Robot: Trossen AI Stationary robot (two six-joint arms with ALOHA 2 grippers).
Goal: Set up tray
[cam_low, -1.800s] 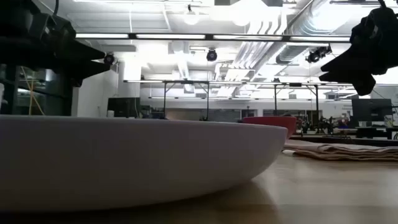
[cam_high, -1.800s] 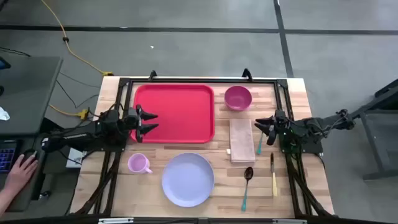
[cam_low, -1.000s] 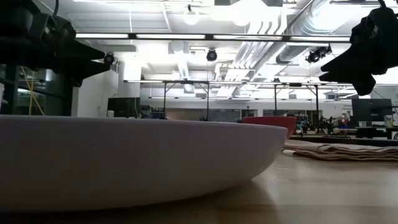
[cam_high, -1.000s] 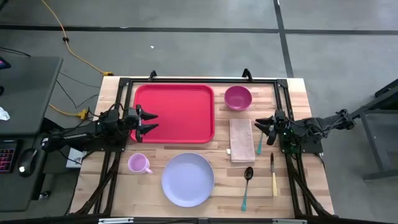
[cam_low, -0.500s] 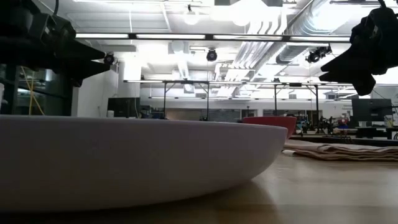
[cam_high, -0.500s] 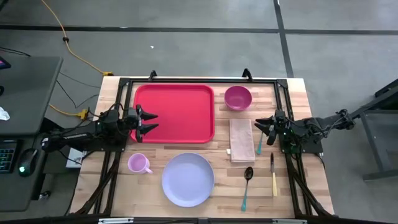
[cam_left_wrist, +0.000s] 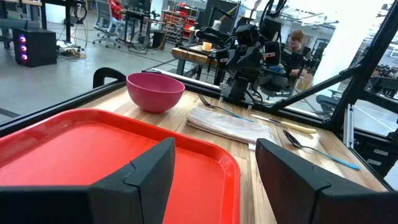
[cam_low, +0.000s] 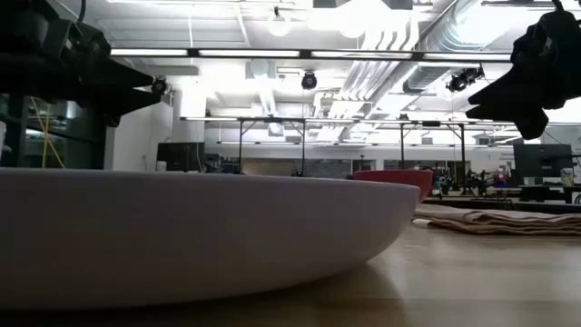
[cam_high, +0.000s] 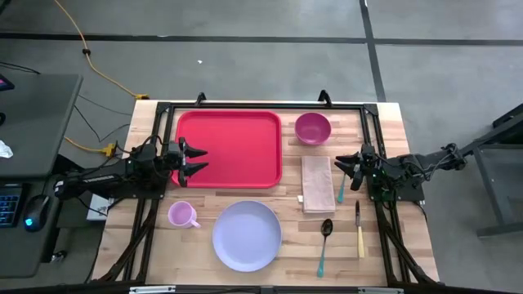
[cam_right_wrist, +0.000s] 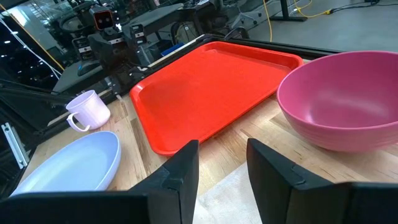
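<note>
The red tray (cam_high: pixel 230 148) lies flat on the far left part of the table, bare of objects; it also shows in the left wrist view (cam_left_wrist: pixel 93 149) and the right wrist view (cam_right_wrist: pixel 205 87). My left gripper (cam_high: pixel 197 159) hovers open over the tray's left edge. My right gripper (cam_high: pixel 345 168) hovers open at the right, beside the folded beige napkin (cam_high: pixel 317 183). The lavender plate (cam_high: pixel 247 235), pink mug (cam_high: pixel 182 215) and magenta bowl (cam_high: pixel 312 128) rest on the wood.
A fork (cam_high: pixel 341 187) lies on the napkin's right side, a teal-handled spoon (cam_high: pixel 324 245) and a knife (cam_high: pixel 359 230) lie near the right front. A black frame (cam_high: pixel 245 105) runs along the table's edges. In the low view the plate (cam_low: pixel 182 236) fills the foreground.
</note>
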